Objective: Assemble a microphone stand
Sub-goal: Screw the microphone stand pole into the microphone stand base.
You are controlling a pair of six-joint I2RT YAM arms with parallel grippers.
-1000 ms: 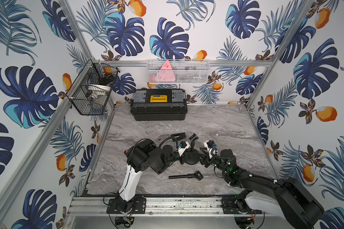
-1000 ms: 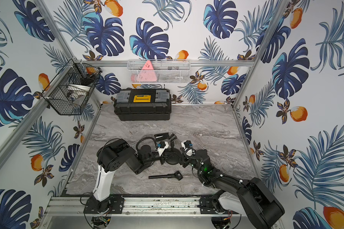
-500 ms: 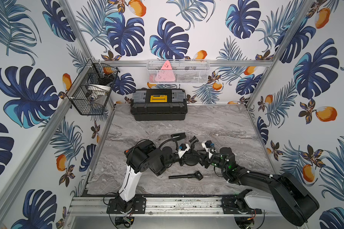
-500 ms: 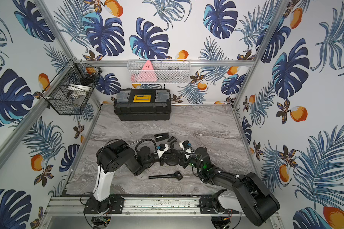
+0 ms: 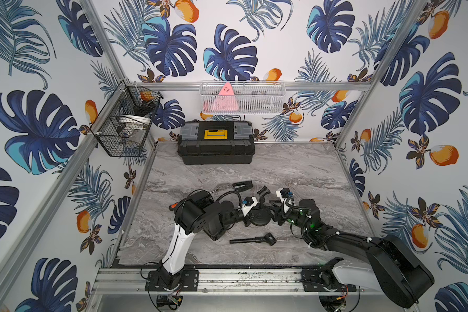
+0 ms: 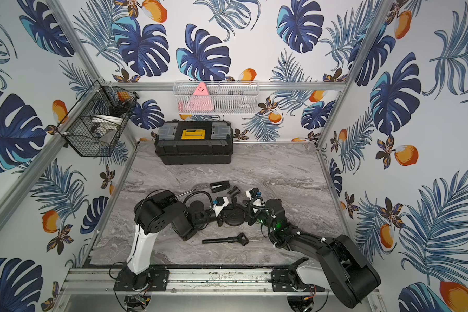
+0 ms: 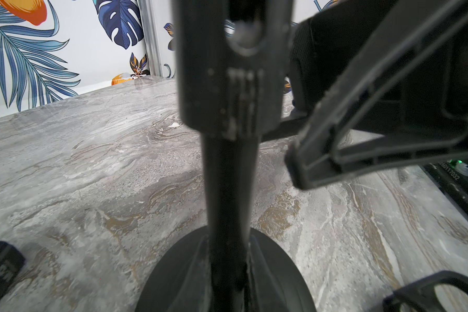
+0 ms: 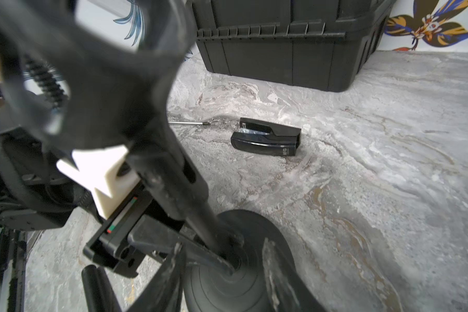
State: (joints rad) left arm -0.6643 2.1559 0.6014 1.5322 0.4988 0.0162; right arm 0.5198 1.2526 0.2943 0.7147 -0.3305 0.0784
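Stand base: round black disc point(image 8: 257, 232), flat on the grey marbled tabletop point(image 5: 287, 167), near the front middle, between the two arms.
Pole: black tube point(image 7: 227, 186) with a thicker sleeve higher up, standing upright in the centre of the stand base.
Left gripper point(image 5: 251, 216): closed tightly on the low part of the pole, just above the stand base.
Right gripper point(image 8: 222, 270): fingers point(image 8: 271, 272) apart, one on each side of the foot of the pole, over the stand base; a gap visible beside the pole, no squeeze seen.
Loose rod: short black rod with a forked head point(image 5: 251, 239), lying flat in front of the stand base, not touching it.
Stapler: black, lying flat behind the stand base, well apart from both grippers.
Thin pin: slim silvery metal rod point(image 8: 187, 123), lying on the tabletop near the stapler.
Toolbox: black plastic case with a yellow latch point(image 5: 216, 142), closed, at the back edge of the tabletop by the wall.
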